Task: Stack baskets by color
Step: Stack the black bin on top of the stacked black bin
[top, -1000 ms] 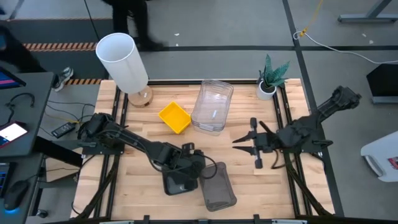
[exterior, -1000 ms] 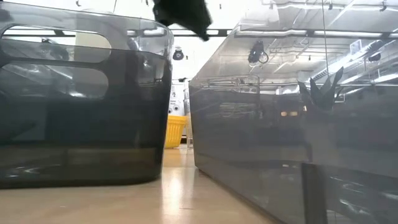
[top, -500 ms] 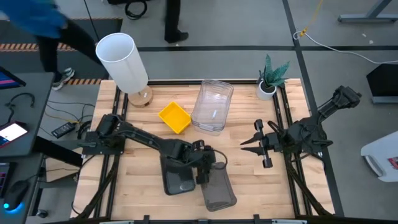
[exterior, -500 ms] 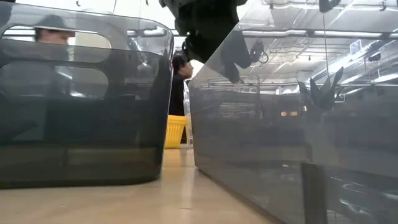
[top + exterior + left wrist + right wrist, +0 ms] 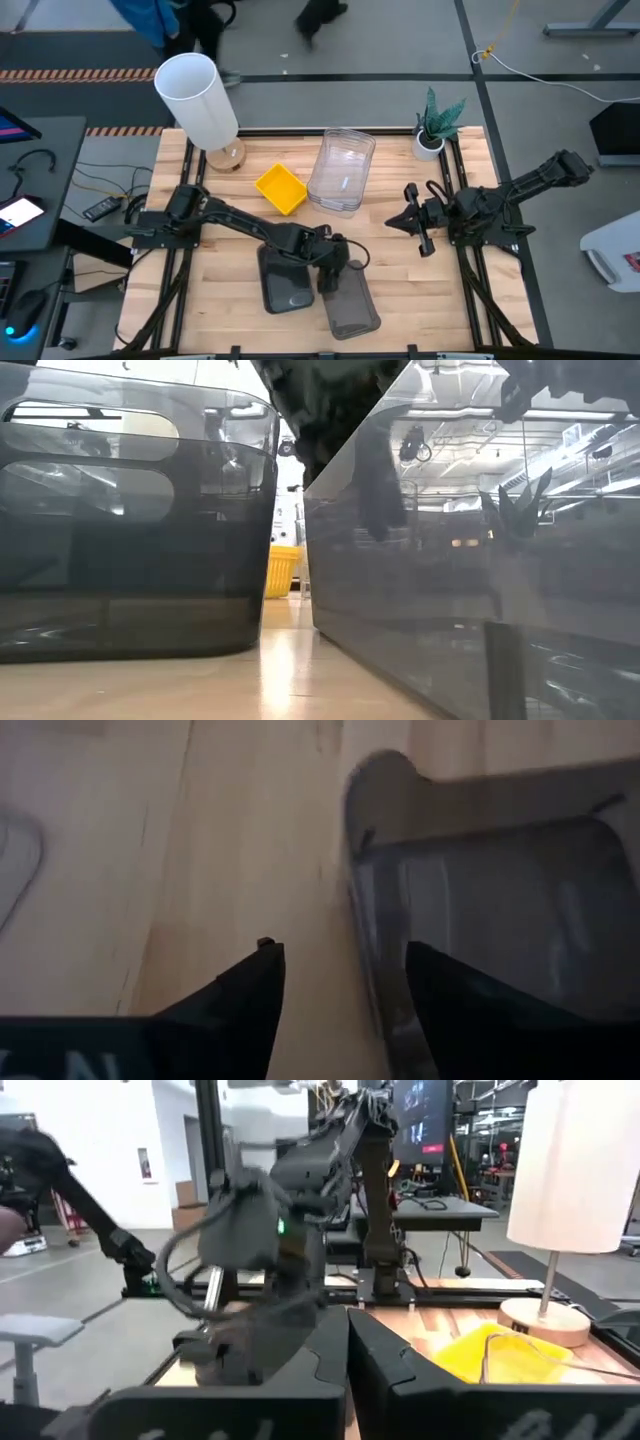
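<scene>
On the worktop point(image 5: 210, 290), seen from above, largest first:
Worktop: light wooden planks in a dark frame, carrying all the things below.
Left arm: reaches from the left edge toward the middle of the front edge.
Right arm: lies along the right edge, reaching inward.
White cylinder point(image 5: 196, 97): upright at the back left corner, on a round wooden base.
Clear baskets point(image 5: 341, 170): nested in one stack at the middle of the back edge.
Left grey basket point(image 5: 285, 288): near the front edge, left of the middle.
Right grey basket point(image 5: 351, 303): just beside it, at a slant, nearer the front edge; the low view shows a narrow strip of worktop between the two.
Yellow basket point(image 5: 281, 189): left of the clear stack, well behind the grey ones.
Plant point(image 5: 437, 123): small white pot at the back right corner.
Left hand point(image 5: 330, 274): fingers spread apart, holding nothing, over the gap between the grey baskets, at the right one's back rim.
Right hand point(image 5: 411, 221): fingers pressed together, holding nothing, right of the middle, well apart from every basket.
</scene>
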### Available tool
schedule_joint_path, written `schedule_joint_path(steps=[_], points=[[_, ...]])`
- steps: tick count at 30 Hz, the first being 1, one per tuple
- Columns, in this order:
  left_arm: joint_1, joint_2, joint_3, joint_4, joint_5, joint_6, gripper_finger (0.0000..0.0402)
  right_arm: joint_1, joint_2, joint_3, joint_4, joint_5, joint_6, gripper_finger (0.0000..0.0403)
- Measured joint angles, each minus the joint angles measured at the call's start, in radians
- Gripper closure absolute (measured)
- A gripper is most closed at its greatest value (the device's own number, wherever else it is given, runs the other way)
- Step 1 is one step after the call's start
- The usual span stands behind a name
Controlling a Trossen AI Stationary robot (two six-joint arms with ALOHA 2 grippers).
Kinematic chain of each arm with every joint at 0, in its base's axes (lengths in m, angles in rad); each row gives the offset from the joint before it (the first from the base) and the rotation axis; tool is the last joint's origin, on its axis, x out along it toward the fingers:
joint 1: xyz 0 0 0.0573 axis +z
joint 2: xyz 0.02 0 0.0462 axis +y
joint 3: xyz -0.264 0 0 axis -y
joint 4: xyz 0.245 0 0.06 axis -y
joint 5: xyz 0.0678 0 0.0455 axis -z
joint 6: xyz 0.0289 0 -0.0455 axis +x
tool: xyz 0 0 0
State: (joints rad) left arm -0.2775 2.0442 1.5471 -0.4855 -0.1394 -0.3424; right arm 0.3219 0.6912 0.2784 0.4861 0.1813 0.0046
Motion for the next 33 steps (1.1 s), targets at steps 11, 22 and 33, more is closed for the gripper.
schedule_joint_path(steps=[11, 22, 33], points=[[0.005, 0.053, 0.000, 0.006, 0.031, 0.041, 0.0262, -0.004, -0.014, 0.002, 0.015, -0.002, -0.007, 0.0384], [0.009, 0.044, 0.000, -0.010, 0.034, 0.079, 0.0391, -0.004, -0.014, 0.002, 0.030, -0.001, -0.015, 0.0383], [0.033, -0.037, -0.001, -0.024, 0.031, 0.092, 0.0396, -0.004, -0.042, 0.002, 0.038, -0.001, -0.027, 0.0383]])
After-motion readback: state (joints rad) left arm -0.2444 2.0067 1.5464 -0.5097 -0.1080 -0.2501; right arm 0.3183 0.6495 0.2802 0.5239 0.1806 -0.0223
